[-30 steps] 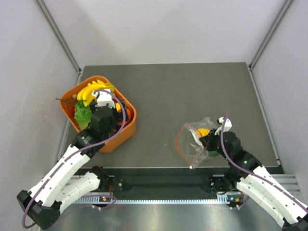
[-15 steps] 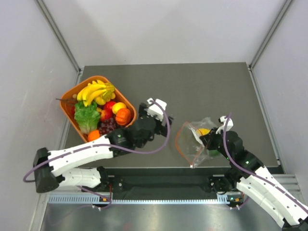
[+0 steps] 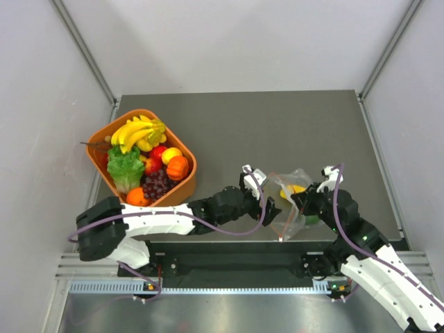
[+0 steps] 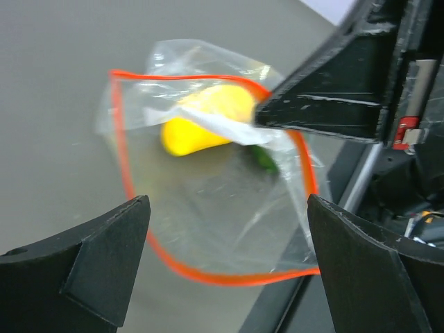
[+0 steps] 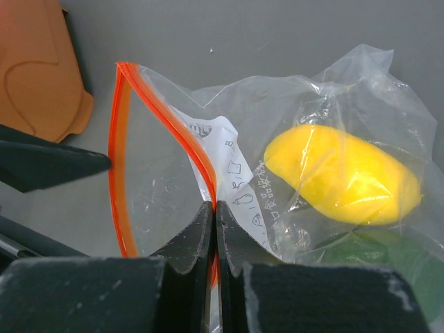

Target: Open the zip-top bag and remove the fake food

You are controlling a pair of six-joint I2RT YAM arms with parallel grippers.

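right pincer clamped shut on the bag at its orange zip edge; mouth gapes open. left pincer spread wide, empty, bag mouth just ahead of its fingers. yellow fruit and green fruit inside, beyond right pincer: opening done, removal left.

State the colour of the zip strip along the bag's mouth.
The zip strip is orange-red; the right wrist view shows it best.

On the left of the table you'll see an orange basket, with leafy green lettuce at its left side and dark purple grapes toward its near edge.
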